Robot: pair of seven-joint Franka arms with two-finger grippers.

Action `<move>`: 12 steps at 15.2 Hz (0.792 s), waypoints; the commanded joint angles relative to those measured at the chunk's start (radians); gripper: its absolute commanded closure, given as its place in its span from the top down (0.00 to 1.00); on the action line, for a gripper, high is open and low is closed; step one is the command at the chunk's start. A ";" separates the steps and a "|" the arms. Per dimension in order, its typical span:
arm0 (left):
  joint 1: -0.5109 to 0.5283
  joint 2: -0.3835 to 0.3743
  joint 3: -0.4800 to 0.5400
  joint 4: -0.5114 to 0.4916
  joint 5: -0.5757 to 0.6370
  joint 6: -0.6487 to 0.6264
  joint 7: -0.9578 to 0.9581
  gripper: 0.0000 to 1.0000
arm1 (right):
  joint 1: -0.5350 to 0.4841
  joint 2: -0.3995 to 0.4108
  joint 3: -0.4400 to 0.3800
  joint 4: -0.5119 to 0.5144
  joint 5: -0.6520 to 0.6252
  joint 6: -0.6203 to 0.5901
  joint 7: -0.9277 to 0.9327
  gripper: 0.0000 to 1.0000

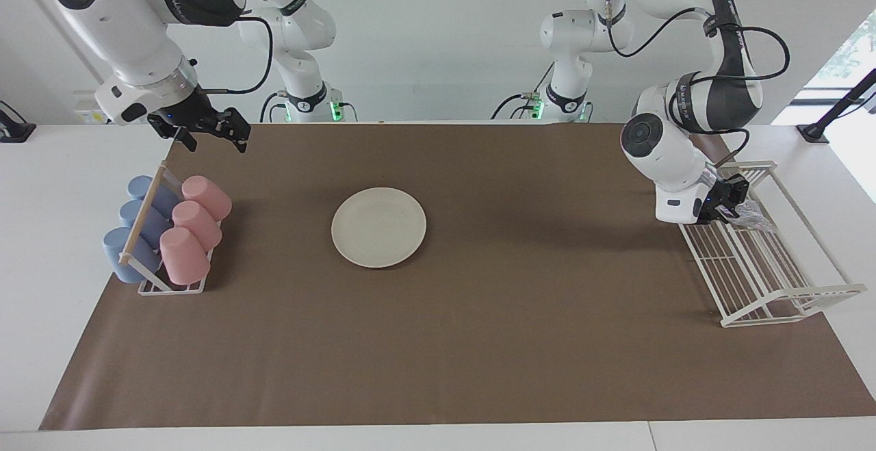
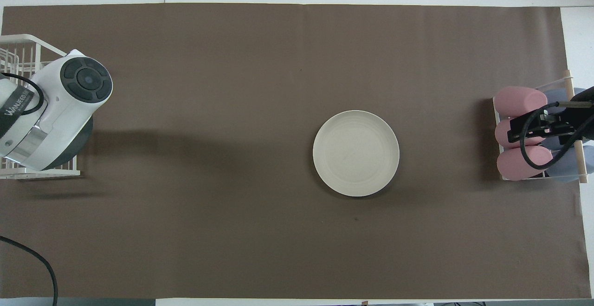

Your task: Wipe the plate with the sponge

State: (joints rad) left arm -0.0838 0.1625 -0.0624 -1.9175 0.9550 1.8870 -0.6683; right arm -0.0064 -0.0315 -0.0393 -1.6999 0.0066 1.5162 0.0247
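The cream-white plate (image 1: 378, 226) (image 2: 356, 153) lies flat in the middle of the brown mat with nothing on it. The silvery, speckled sponge (image 1: 753, 214) lies in the white wire rack (image 1: 773, 287) at the end nearer to the robots. My left gripper (image 1: 729, 200) is low over that end of the rack, right beside the sponge, and its wrist hides most of it. In the overhead view the wrist covers both the left gripper and the sponge. My right gripper (image 1: 213, 136) (image 2: 529, 128) hangs open and holds nothing, above the cup stand at the right arm's end of the table.
A stand (image 1: 147, 228) holds pink cups (image 1: 195, 222) and blue cups (image 1: 154, 226) lying on their sides. The wire rack (image 2: 18, 46) sits at the left arm's end. A brown mat (image 1: 520, 341) covers the table around the plate.
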 commanded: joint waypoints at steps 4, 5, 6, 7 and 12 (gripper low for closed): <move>-0.004 0.003 0.006 0.003 -0.013 0.010 -0.011 0.60 | -0.009 -0.024 0.010 -0.026 -0.022 0.009 0.014 1.00; -0.007 0.003 0.006 0.005 -0.013 0.009 -0.011 0.68 | -0.009 -0.024 0.010 -0.026 -0.022 0.009 0.014 1.00; -0.013 0.003 0.006 0.009 -0.015 0.007 -0.010 0.72 | -0.009 -0.024 0.010 -0.026 -0.022 0.009 0.015 1.00; -0.013 0.003 0.006 0.011 -0.021 0.007 -0.010 0.76 | -0.009 -0.024 0.010 -0.024 -0.022 0.009 0.015 1.00; -0.036 0.002 0.006 0.078 -0.171 -0.008 -0.002 1.00 | -0.009 -0.024 0.010 -0.026 -0.022 0.009 0.014 1.00</move>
State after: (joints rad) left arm -0.0935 0.1622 -0.0663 -1.8806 0.8453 1.8893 -0.6707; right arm -0.0064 -0.0315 -0.0393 -1.6999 0.0066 1.5162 0.0247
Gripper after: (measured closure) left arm 0.000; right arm 0.000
